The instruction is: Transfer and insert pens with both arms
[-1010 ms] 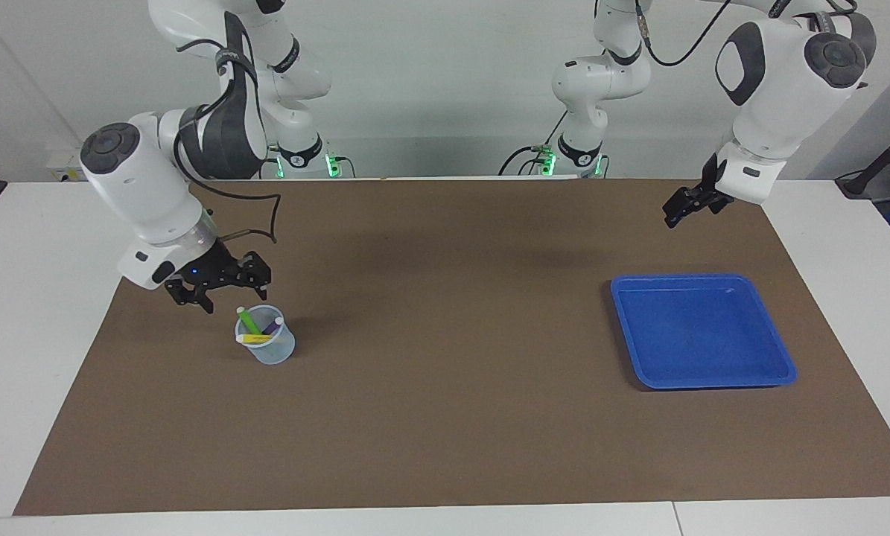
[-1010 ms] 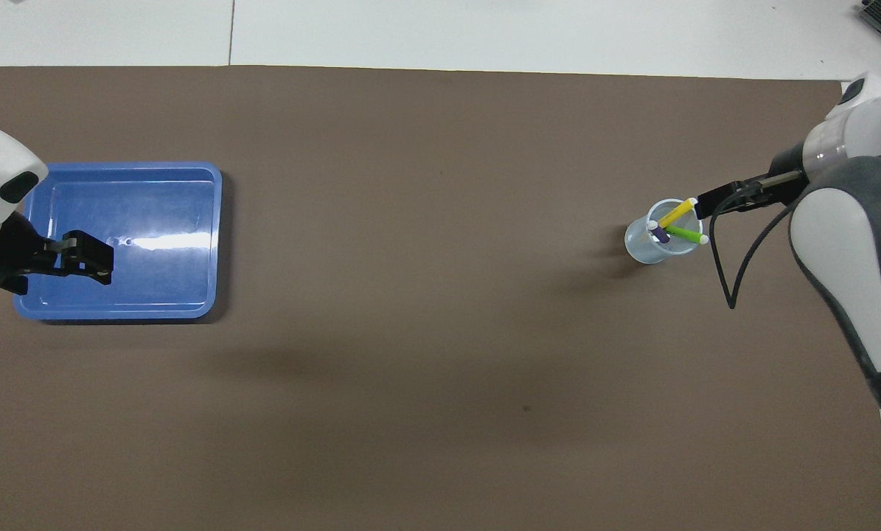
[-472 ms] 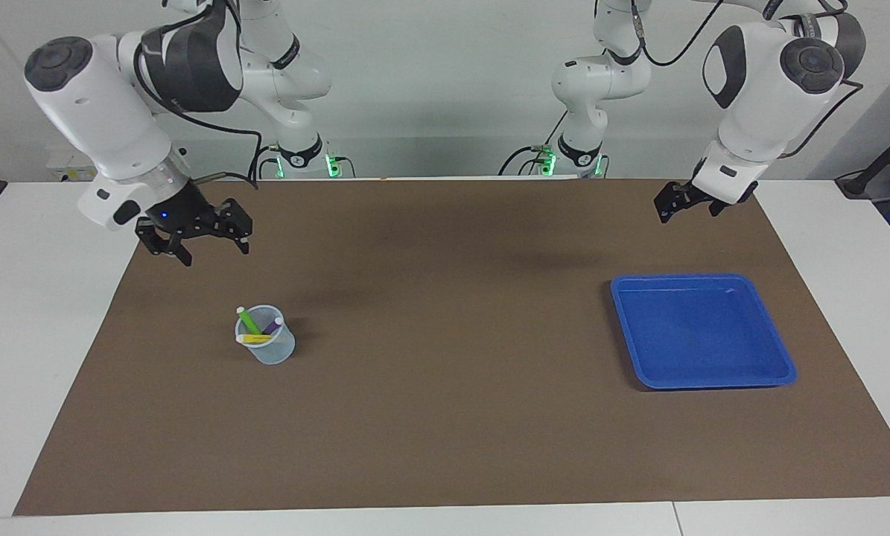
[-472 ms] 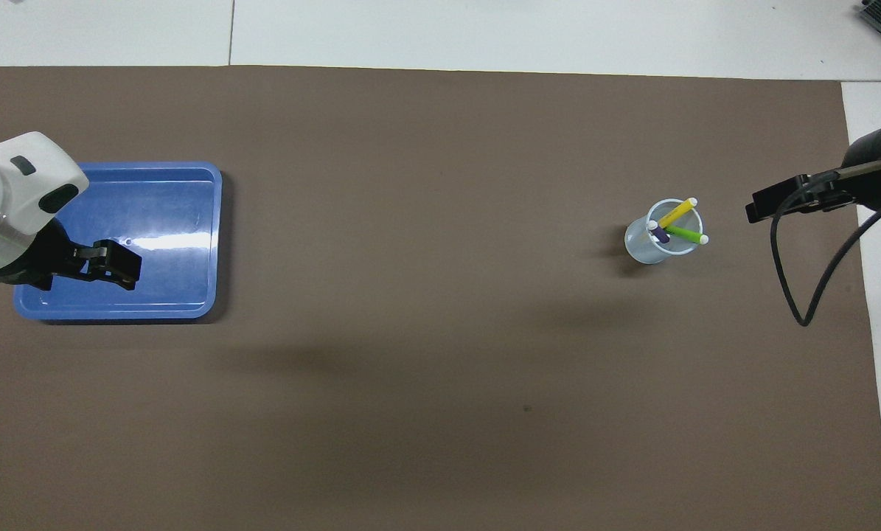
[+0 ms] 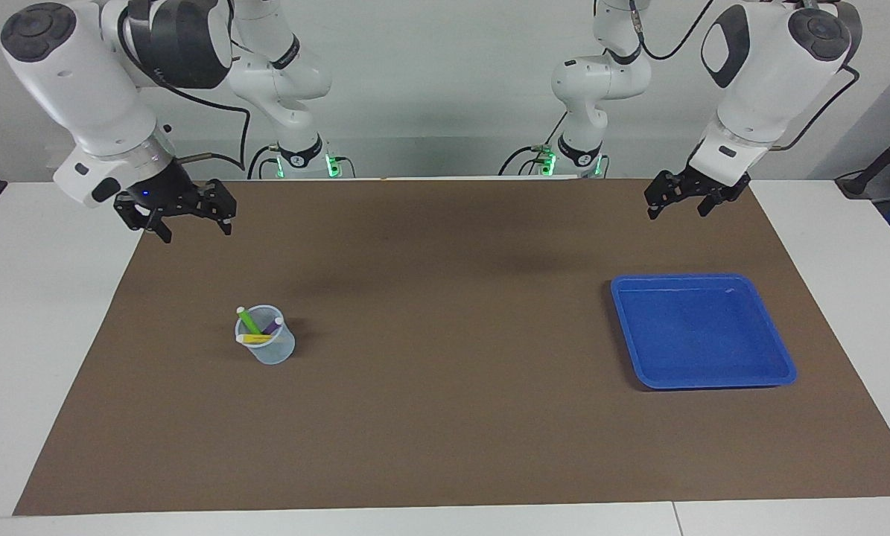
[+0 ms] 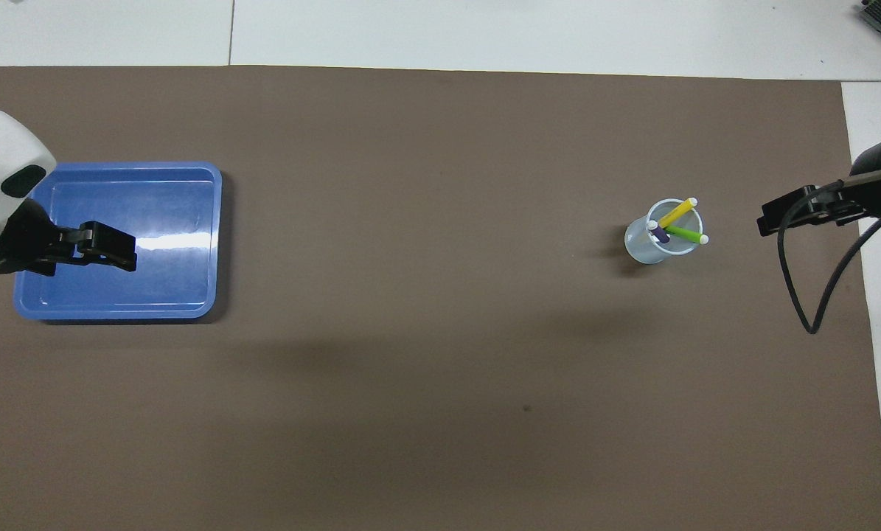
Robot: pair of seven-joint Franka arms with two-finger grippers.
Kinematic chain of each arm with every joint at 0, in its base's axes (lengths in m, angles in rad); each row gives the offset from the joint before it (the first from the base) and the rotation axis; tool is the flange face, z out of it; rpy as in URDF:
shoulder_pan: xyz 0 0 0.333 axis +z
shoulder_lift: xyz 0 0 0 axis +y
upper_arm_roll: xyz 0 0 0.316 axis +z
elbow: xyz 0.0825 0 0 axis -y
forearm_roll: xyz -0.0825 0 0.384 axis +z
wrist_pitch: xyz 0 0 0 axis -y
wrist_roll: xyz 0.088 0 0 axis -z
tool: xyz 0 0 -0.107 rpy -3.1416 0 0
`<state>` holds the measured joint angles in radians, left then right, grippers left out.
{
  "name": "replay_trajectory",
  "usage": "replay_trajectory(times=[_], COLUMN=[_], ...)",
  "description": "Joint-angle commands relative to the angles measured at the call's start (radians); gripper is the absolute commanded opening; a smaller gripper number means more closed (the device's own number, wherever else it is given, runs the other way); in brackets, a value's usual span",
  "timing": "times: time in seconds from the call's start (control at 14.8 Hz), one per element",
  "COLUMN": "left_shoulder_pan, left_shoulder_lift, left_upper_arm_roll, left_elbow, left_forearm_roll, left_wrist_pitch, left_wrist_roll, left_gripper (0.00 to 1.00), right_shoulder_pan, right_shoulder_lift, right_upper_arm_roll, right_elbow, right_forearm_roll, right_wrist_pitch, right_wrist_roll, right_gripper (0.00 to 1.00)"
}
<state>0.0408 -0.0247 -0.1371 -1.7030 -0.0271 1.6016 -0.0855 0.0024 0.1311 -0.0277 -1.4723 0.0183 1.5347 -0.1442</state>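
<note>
All 3 pens [image 5: 257, 329] stand in the cup [image 5: 266, 345], tray [image 5: 776, 350] bare; left gripper [image 5: 683, 199] and right gripper [image 5: 184, 217] fingers spread wide, holding nothing: seemingly finished

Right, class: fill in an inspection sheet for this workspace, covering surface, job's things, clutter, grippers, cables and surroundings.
Surface: brown mat on white table.
Job's things: purple pen, green pen and yellow pen stand in clear cup; blue tray holds nothing.
Clutter: nothing seen.
Grippers: right gripper open, raised over the mat's edge; left gripper open, raised over the mat.
Cables: black cable loops from right arm.
Surroundings: pale wall.
</note>
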Motion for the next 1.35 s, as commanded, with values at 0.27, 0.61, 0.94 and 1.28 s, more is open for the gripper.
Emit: replay_trajectory(times=[0.27,0.61,0.94,1.28], left_shoulder_pan=[-0.004,0.008,-0.002,-0.004], left_shoulder_lift=[-0.008,-0.004,-0.003,-0.004], left_upper_arm_roll=[0.001,0.001,-0.001,-0.003], left_elbow=[-0.004,-0.004,-0.004,-0.004], left_forearm_roll=[-0.014,-0.011,-0.013,-0.013], left_wrist_pitch=[0.015,0.029,0.077,0.077], left_wrist_roll=[0.021,0.026,0.024,0.023], left_gripper=[1.00,1.00,1.00,1.00], right_shoulder_pan=[-0.013,-0.015,-0.015,-0.013], right_shoulder_lift=[-0.054,-0.056,-0.056,-0.056], right_upper_arm_roll=[0.009,0.011,0.009,0.011], right_elbow=[-0.060,-0.052,-0.048,-0.049], right_forearm_roll=[-0.015,-0.012,-0.017,-0.017], right_wrist_pitch=[-0.007,-0.013,-0.008,-0.008], right_wrist_roll=[0.015,0.014,0.015,0.014], right_gripper=[1.00,1.00,1.00,1.00])
